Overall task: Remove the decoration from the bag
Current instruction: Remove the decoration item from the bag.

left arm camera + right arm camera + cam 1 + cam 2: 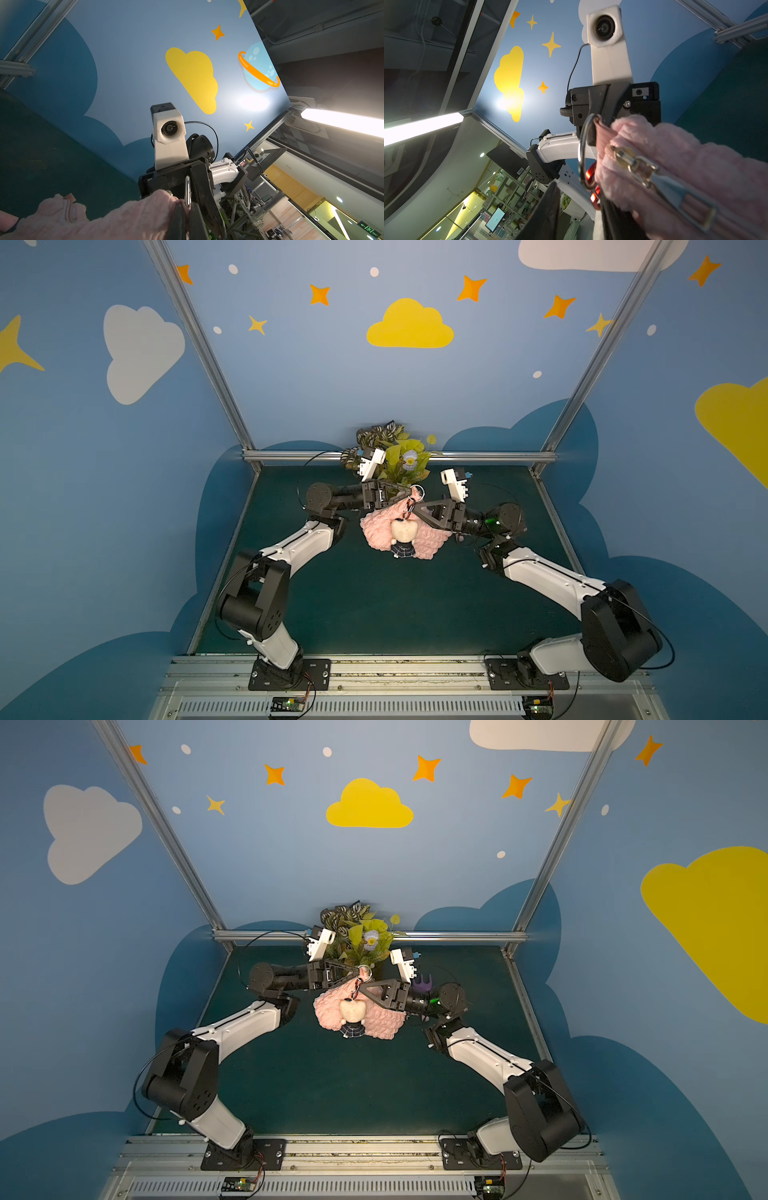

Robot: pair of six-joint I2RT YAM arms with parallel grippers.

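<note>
Bag (428,540) gripped by left tool (408,492), decoration (403,531) hanging outside, right tool (412,510) parted at red clip (590,173)

The table (374,605) has a dark green surface, bounded by aluminium rails. A leafy plant arrangement (397,450) stands at the middle of the far edge. A purple toy fork (423,982) lies right of centre, near the far edge. The pink bag (419,541) sits over the centre of the far half; contact with the surface cannot be confirmed.
</note>
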